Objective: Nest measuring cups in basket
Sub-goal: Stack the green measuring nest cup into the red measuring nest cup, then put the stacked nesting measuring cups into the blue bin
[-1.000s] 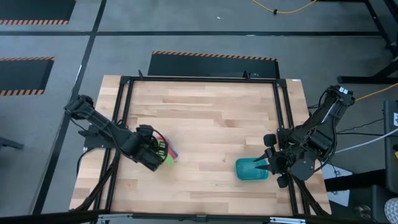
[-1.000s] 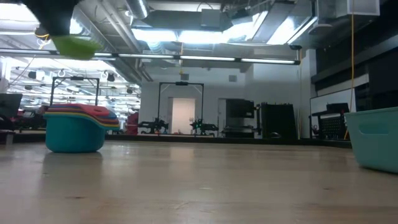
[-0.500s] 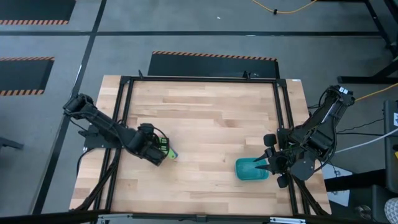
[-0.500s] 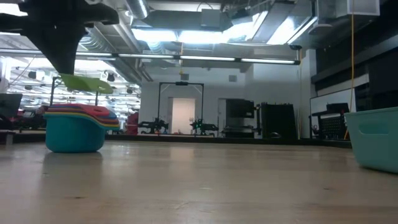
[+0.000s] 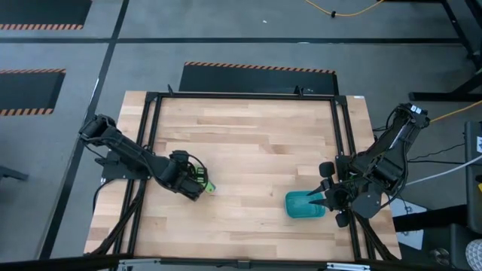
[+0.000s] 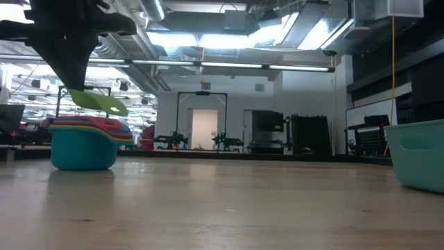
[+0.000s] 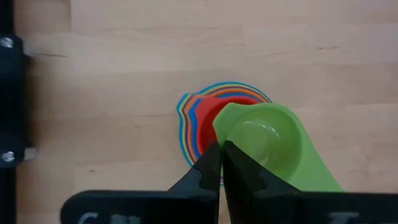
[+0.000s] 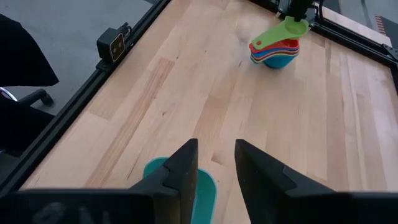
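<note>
**Green cup held over the stack, basket waiting at the other side**

My left gripper [image 7: 221,163] is closed tightly on the rim of the small green plastic measuring cup [image 7: 264,140]. I hold this cup tilted, just above the stack of nested round plastic cups [image 6: 87,142], whose red one lies on top and whose light blue one is at the bottom. The stack stands on the left part of the wooden table [image 5: 248,143]. My right gripper [image 8: 216,163] has its fingers a little apart and holds nothing; it hangs over the near rim of the small teal plastic basket [image 5: 304,205]. The basket is well apart from the stack.
</note>
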Action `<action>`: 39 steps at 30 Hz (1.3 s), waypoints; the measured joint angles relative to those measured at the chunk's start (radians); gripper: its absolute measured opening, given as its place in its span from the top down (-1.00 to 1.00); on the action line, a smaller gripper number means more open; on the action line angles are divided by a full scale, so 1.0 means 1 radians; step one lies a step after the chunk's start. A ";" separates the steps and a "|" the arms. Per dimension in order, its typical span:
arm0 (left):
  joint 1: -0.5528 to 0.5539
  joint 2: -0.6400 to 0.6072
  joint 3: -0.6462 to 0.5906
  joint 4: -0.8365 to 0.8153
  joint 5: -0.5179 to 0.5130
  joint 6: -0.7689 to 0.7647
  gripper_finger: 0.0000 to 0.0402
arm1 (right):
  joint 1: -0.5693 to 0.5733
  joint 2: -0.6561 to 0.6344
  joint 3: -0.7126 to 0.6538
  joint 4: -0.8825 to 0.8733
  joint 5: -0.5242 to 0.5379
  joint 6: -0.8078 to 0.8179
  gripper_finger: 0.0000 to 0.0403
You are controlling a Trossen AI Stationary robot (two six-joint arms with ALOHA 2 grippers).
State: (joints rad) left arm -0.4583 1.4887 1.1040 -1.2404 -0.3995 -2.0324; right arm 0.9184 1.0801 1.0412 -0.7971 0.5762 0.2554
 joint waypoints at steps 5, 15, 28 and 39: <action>-0.001 -0.001 0.000 0.001 0.021 0.000 1.00 | 0.000 0.000 0.000 0.000 0.000 -0.001 0.44; 0.000 0.011 0.000 0.001 0.024 -0.003 0.93 | 0.000 0.000 0.000 0.000 0.000 -0.002 0.44; 0.002 0.046 0.001 -0.008 0.023 0.025 0.79 | 0.000 0.000 0.000 0.001 -0.001 -0.002 0.44; 0.008 0.046 0.001 -0.008 0.030 0.027 0.34 | 0.000 0.000 0.000 0.001 -0.001 -0.002 0.44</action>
State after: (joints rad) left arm -0.4507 1.5345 1.1049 -1.2484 -0.3693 -2.0056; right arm 0.9184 1.0801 1.0412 -0.7964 0.5751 0.2531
